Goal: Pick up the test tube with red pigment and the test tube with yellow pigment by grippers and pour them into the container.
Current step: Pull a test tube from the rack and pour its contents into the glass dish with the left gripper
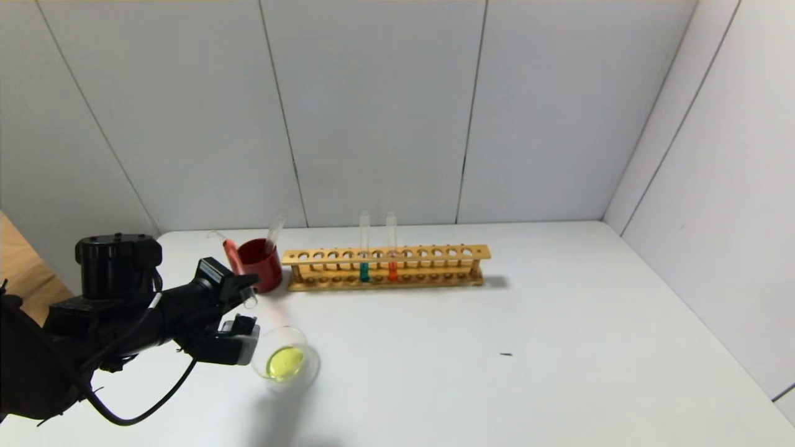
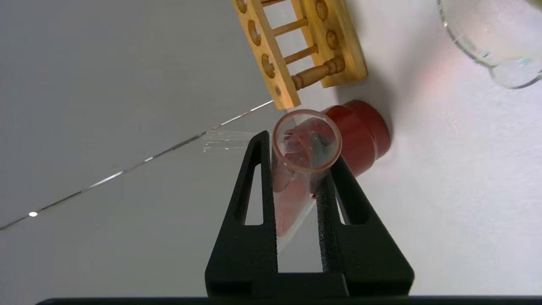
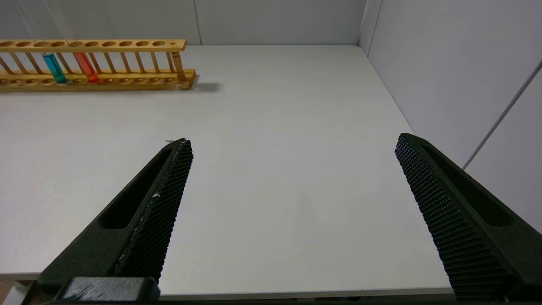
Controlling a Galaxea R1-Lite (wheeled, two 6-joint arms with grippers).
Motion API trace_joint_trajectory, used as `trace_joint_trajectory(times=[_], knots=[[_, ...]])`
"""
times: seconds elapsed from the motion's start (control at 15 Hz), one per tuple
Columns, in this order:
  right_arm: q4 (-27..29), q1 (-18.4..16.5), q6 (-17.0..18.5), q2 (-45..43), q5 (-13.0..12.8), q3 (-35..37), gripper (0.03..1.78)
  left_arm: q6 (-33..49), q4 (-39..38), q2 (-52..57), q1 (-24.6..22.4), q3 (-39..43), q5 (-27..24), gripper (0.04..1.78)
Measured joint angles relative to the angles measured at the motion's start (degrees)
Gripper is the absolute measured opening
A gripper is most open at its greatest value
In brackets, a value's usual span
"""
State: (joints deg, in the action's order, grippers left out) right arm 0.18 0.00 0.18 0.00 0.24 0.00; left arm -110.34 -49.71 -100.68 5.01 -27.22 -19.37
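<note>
Left gripper [image 2: 296, 169] is clamped on the slim clear glass test tube with orange-red liquid [image 2: 292, 199]. In the head view the tube [image 1: 239, 267] is tilted, closed end up and far-left, open mouth down and toward the near right, just above and left of the container. Left wrist view looks straight into the tube mouth; red liquid lies along the lower wall between the black fingers [image 2: 254, 190].

The small low round clear glass dish [image 1: 287, 360] sits on the white table [image 1: 559, 347], near-left, just right of the left gripper [image 1: 245, 310]. It holds a yellow pool; no red in it that I can see.

Opaque dark red cup [image 1: 261, 264] stands far-left, just left of the wooden tube rack [image 1: 385, 264]. A clear tube [image 1: 274, 231] leans in it; contents not readable.

Rack holds a teal-liquid tube [image 1: 364, 254] and a second orange-red tube [image 1: 392, 254] upright, side by side, near the middle.

Right gripper [image 3: 292, 190] is idle over the near-right table edge, fingers spread wide, nothing between them. Not in the head view.
</note>
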Motion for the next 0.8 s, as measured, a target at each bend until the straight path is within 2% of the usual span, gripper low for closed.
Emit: trace_joint_trajectory(times=[0.27,0.47,0.8], knots=[[0.0,0.0,0.0,0.0,0.0,0.0,1.75,-2.4,0.0,-2.4,0.1,-1.8,-0.9,0.32],[0.0,0.0,0.0,0.0,0.0,0.0,1.75,-7.4,0.1,-3.6,-0.1,-2.3,-3.9,0.32],[0.0,0.0,0.0,0.0,0.0,0.0,1.75,-10.8,-0.1,-5.3,-0.7,-2.8,-4.2,0.32]])
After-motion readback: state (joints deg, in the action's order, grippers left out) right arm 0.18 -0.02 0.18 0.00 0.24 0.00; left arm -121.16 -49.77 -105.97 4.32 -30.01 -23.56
